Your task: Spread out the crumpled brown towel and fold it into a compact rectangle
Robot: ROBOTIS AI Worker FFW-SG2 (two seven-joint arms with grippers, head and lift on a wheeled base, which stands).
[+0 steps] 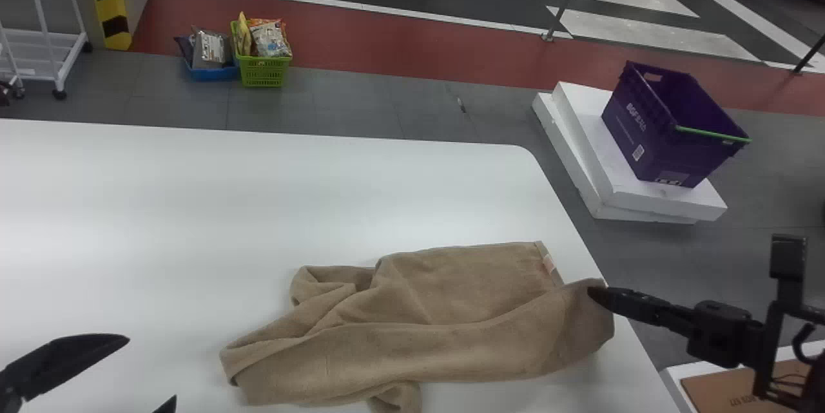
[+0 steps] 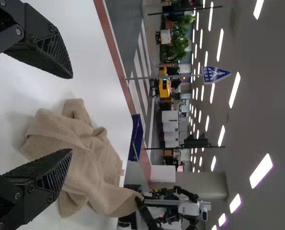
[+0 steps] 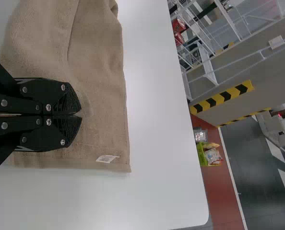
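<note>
Our right gripper (image 1: 594, 294) clamps one end of the brown towel (image 1: 451, 342), we judge to pull it straight, while our left gripper (image 2: 72, 114) hangs nearby, jaws apart.

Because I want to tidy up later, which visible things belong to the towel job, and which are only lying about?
For the job: brown towel; white table; left end effector; right end effector, gripping the towel.

Lying about: purple crate; green basket; blue basket.

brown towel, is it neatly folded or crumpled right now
Crumpled, not neatly folded: the brown towel has loose creases and uneven, overlapping layers, with one end bunched up on the white table.
</note>
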